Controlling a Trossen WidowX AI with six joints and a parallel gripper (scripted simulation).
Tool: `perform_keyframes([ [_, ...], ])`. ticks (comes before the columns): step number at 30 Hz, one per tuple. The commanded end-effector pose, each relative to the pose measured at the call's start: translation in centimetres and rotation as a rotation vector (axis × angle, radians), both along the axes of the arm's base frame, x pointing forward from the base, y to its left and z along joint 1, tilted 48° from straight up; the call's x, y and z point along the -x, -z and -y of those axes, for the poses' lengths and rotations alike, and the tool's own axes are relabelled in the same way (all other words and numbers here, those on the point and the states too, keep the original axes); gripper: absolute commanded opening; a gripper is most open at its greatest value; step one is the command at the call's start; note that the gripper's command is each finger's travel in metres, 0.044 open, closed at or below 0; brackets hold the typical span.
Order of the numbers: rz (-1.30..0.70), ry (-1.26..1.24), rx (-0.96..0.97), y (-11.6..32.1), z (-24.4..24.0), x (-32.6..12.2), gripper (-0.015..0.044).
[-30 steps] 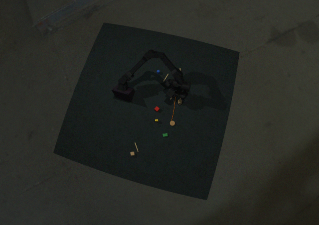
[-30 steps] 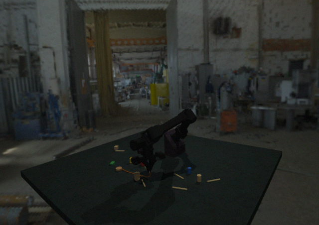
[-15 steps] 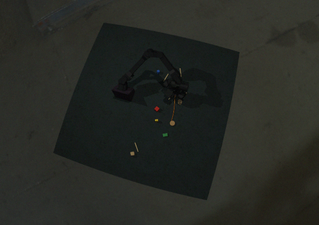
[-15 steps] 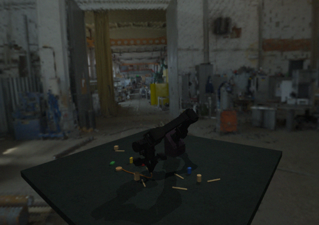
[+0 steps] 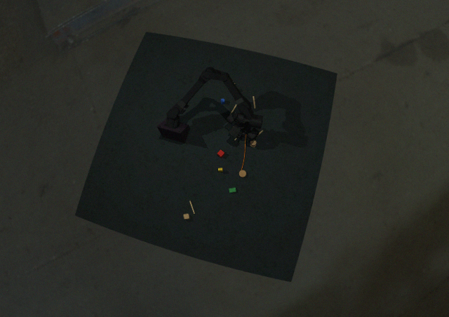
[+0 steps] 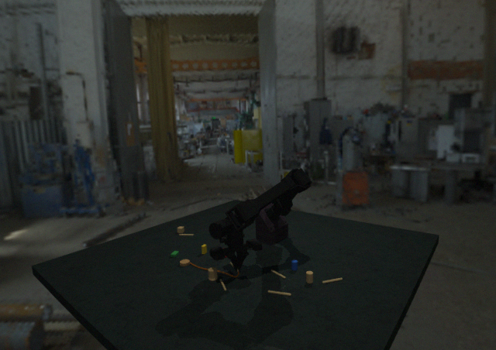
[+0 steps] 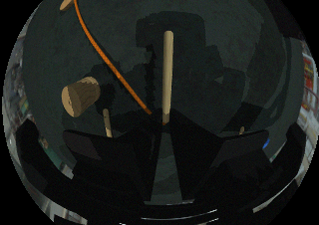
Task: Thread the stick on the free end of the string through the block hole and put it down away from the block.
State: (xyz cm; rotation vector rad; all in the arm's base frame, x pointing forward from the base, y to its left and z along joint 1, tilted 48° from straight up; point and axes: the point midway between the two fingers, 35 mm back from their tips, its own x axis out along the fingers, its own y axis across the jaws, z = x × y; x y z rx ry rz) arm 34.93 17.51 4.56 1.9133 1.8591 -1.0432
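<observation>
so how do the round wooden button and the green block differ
The round wooden button is a disc, while the green block is rectangular. The button is tan with an orange string fixed to it; the green block is green and has none. Both lie on the table.

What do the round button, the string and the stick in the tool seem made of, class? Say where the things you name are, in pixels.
Button (image 5: 242,173) (image 6: 184,262) (image 7: 69,1): probably matt wood, plain tan.
String (image 5: 244,154) (image 6: 204,269) (image 7: 102,56): perhaps cord; thin, orange, curving.
Stick (image 7: 167,71): likely smooth pale wood, straw-coloured.
</observation>
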Motion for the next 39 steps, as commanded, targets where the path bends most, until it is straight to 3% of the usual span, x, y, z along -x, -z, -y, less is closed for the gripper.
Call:
perform_keyframes([
  [1,-0.004,0.003,0.002,0.3,-0.1,0.6,0.0000],
  [39,-0.004,0.004,0.004,3.4,2.5,1.8,0.0000],
])
